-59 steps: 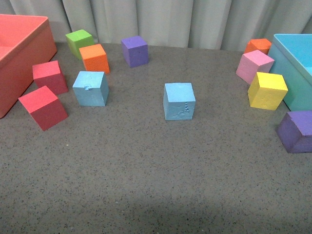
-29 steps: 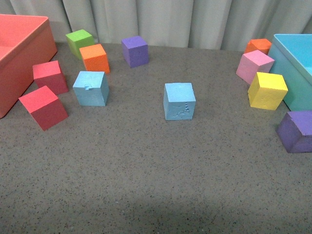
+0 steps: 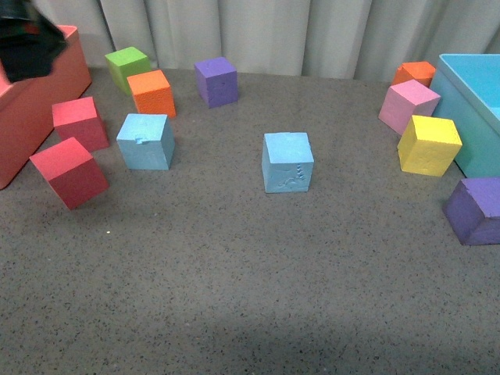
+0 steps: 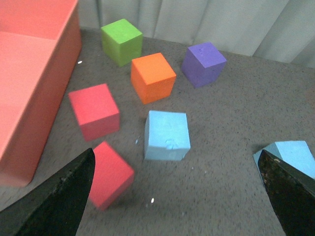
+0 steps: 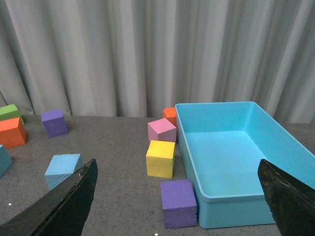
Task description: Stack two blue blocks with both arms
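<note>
Since half a second ago the left arm (image 3: 27, 43) has entered at far left over the red bin (image 3: 23, 133); nothing on the bench (image 3: 234, 273) has shifted. The notched blue block (image 3: 145, 141) sits close among red cubes (image 3: 80, 123) and an orange cube (image 3: 151, 93), while the embossed blue block (image 3: 287, 161) stands alone mid-bench. The left end effector (image 4: 175, 151) and right end effector (image 5: 177, 162) both gape wide, holding nothing.

Two light sky-blue foam cubes sat flat on the grey surface (image 3: 234, 297), well apart and unstacked. The notched cube (image 3: 145, 141) lay left of centre in the front view, with a small nick at its top front edge. The embossed cube (image 3: 287, 162) lay near the middle, raised marks on its front face. The left arm (image 3: 27, 39), black and blurred, filled the upper left corner.
</note>
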Robot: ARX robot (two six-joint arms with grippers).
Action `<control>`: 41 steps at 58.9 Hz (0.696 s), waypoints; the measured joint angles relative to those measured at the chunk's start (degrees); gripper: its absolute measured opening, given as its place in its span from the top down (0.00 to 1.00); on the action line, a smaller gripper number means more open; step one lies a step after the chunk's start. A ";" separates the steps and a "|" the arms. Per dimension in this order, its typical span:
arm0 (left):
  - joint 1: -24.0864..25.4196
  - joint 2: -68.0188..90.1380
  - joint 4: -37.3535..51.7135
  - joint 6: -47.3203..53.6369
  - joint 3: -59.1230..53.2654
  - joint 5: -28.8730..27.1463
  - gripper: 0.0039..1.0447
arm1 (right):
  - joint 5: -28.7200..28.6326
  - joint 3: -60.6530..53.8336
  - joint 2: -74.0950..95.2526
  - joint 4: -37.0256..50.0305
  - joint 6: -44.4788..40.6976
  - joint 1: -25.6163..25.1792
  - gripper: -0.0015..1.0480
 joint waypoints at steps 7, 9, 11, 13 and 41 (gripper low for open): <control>-1.18 12.28 -2.71 0.33 10.75 0.28 0.06 | 0.00 0.00 0.00 0.00 0.00 0.00 0.09; -1.55 15.98 -4.57 0.63 14.56 0.13 0.06 | 0.00 0.00 0.00 0.00 0.00 0.00 0.09; -1.86 18.51 -5.68 0.96 17.16 -0.33 0.06 | 0.00 0.00 0.00 0.00 0.00 0.00 0.09; -2.05 21.53 -7.91 0.85 20.57 -0.42 0.06 | 0.00 0.00 0.00 0.00 0.02 0.00 0.09; -3.43 38.40 -20.74 1.62 38.75 -2.95 0.06 | 0.00 0.00 0.00 0.00 0.00 0.00 0.09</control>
